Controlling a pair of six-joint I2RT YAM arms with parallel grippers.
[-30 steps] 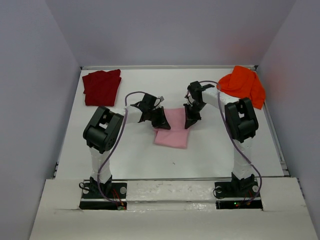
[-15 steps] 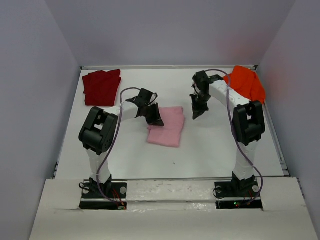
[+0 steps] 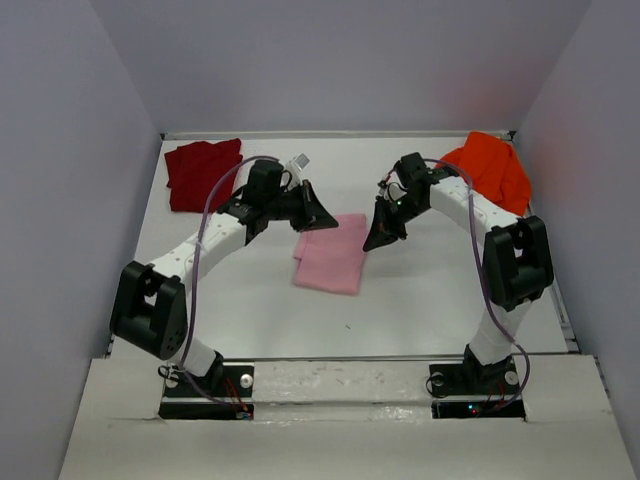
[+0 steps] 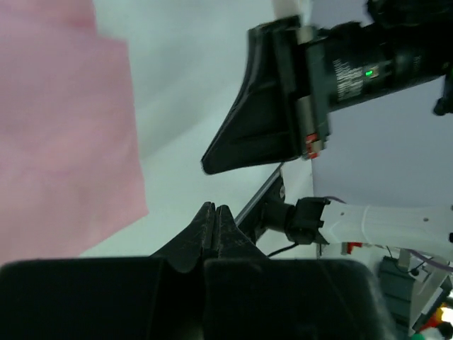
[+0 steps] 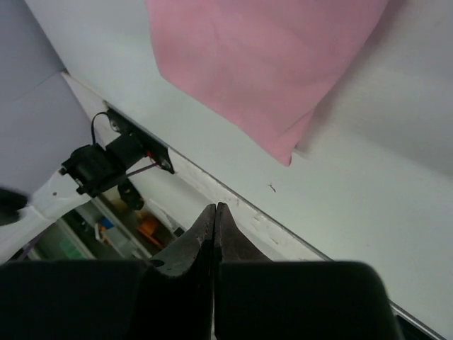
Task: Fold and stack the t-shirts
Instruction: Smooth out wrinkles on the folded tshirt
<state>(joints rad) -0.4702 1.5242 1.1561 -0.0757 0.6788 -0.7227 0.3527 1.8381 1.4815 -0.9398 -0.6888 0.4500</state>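
Light pink t-shirt (image 3: 332, 255), dark red t-shirt (image 3: 200, 176) and bright orange t-shirt (image 3: 495, 170) are plain; table (image 3: 425, 295) is white.

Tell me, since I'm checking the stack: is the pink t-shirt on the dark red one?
No, the pink t-shirt lies mid-table, apart from the dark red t-shirt.

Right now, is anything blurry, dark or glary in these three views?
Top external view: sharp, even light, no glare, soft shadows by the pink t-shirt. Left wrist view: shirt soft-focus, shut jaws a black underexposed mass. Right wrist view: same dark foreground, room beyond the table blurred.
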